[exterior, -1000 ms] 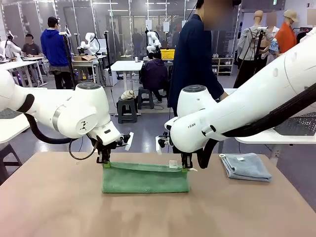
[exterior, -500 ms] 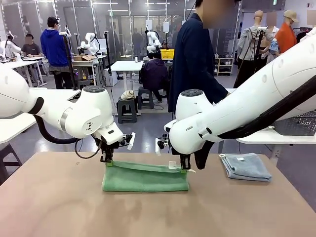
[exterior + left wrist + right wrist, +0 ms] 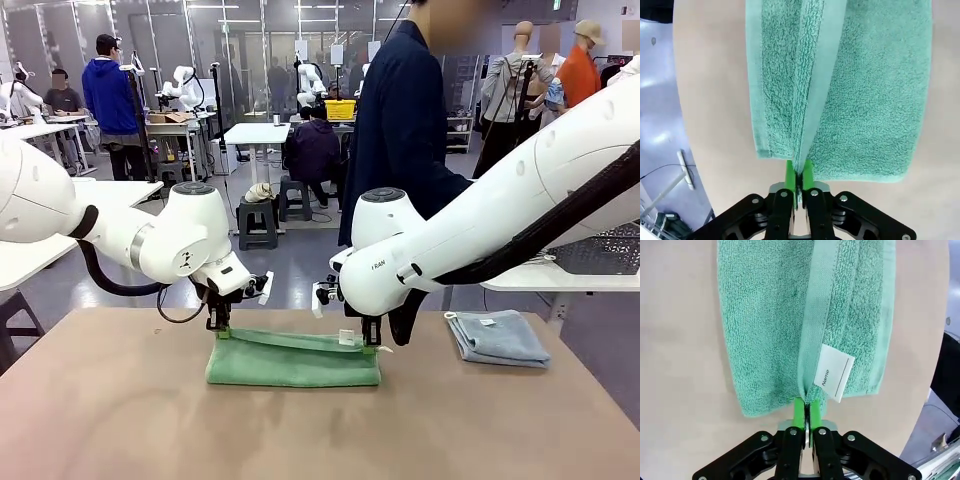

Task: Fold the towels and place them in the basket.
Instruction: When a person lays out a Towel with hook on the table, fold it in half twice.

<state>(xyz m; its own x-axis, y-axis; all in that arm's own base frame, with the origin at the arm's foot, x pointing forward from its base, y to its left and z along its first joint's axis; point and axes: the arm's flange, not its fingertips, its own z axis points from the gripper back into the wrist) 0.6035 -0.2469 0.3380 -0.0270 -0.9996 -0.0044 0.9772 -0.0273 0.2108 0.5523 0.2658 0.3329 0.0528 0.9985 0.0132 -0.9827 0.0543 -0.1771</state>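
Green towel (image 3: pixel 293 362): folded into a long band, lying on the tan table (image 3: pixel 120 420) between my two arms, a little left of the middle. The lower layers rest flat. The top layer is lifted along the far edge and strung as a shallow ridge from one of my grippers to the other.

Left gripper (image 3: pixel 218 328): mine, pointing straight down at the towel's far left corner. Pads (image 3: pixel 791 175) are pressed nearly together, pinching the hem (image 3: pixel 812 100) of the top layer. In my left wrist view the hem runs straight into the slit between them.

Right gripper (image 3: pixel 370 340): mine, pointing down at the towel's far right corner. Its pads are likewise pressed nearly together, pinching the same hem. A white label (image 3: pixel 834 372) printed "Name" hangs from the hem just beside them.

Grey-blue towel (image 3: pixel 497 337): folded, lying on the far right part of the table, apart from the green one and touched by neither gripper.

Person (image 3: pixel 400 130): in a dark jacket, standing at the far side of the table behind my right arm.

Basket (image 3: pixel 603 252): dark mesh, on a white side table (image 3: pixel 540 278) at the far right, off my table.
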